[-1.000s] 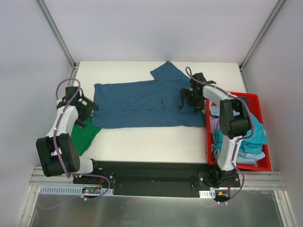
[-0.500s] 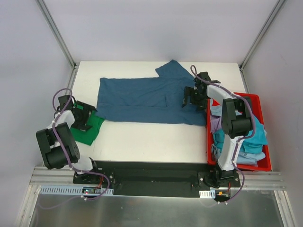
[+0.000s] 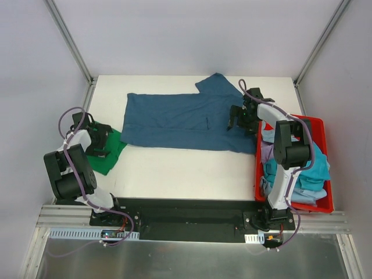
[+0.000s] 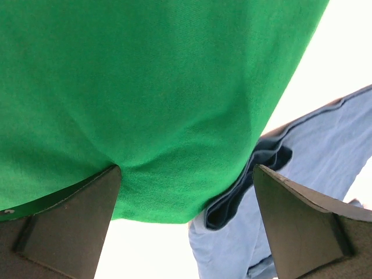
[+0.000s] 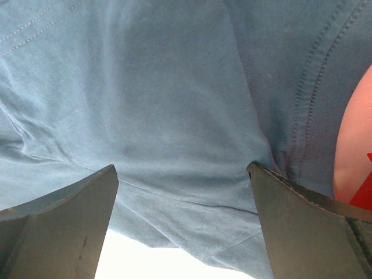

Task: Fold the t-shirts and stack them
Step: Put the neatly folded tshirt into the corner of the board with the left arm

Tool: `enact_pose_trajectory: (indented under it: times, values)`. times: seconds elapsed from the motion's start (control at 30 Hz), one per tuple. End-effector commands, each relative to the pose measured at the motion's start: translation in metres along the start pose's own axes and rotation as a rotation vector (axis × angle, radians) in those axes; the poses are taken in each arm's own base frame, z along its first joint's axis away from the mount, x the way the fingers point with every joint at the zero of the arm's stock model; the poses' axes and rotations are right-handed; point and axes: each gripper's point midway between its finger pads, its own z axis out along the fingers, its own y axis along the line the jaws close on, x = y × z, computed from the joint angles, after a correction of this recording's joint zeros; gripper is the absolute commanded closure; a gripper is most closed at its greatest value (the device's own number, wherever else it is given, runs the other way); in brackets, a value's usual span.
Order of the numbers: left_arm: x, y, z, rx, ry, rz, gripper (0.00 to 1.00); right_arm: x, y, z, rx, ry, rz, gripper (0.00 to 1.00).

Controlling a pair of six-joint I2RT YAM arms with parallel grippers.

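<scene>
Across the far half of the white table [image 3: 186, 174], a dark teal-blue cotton t-shirt [image 3: 174, 119] lay spread out.
Soft, light and limp, it would likely sag if pinched mid-panel, so hems and corners looked the better holds. The right gripper [image 3: 238, 118] stood at its right end, jaws apart and empty. The left gripper [image 3: 100, 139], equally wide, sat over a bright green cotton tee [image 3: 107, 160] at the table's left edge.
</scene>
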Motion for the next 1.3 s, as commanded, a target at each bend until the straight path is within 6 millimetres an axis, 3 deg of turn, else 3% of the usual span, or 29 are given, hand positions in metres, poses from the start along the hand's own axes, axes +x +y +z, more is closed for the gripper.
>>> enact_pose_trajectory:
  times: [0.0,0.1,0.27,0.4,0.5,0.63,0.9,1.03,1.27]
  values:
    - [-0.011,0.059,0.001,-0.241,-0.111,-0.049,0.02,-0.009,-0.025,-0.004,0.073,-0.004,0.025,0.02]
    - [-0.008,0.064,0.001,-0.256,-0.105,-0.058,0.02,-0.011,-0.023,-0.006,0.063,-0.008,0.022,0.02]
    - [0.004,0.036,-0.001,-0.174,-0.011,0.025,0.03,-0.011,-0.026,-0.006,0.068,-0.004,-0.003,0.02]
    - [0.008,0.015,-0.030,-0.089,-0.028,0.129,0.04,-0.022,-0.029,-0.013,0.085,-0.028,-0.005,0.02]
    - [-0.002,0.023,-0.062,-0.147,-0.127,0.193,0.01,-0.025,-0.025,-0.018,0.066,-0.034,-0.012,0.02]
    - [0.008,0.006,-0.076,-0.064,-0.126,0.261,0.01,-0.025,-0.022,-0.018,0.052,-0.035,-0.011,0.02]
    - [0.057,-0.043,-0.035,-0.037,0.101,0.423,0.01,-0.021,-0.018,-0.020,0.031,-0.027,-0.008,0.02]
    - [0.050,-0.052,-0.015,-0.072,0.081,0.436,0.01,-0.019,-0.017,-0.022,0.031,-0.029,-0.011,0.02]
    - [0.031,-0.048,0.016,-0.152,0.049,0.395,0.01,-0.015,-0.020,-0.022,0.038,-0.022,-0.006,0.02]
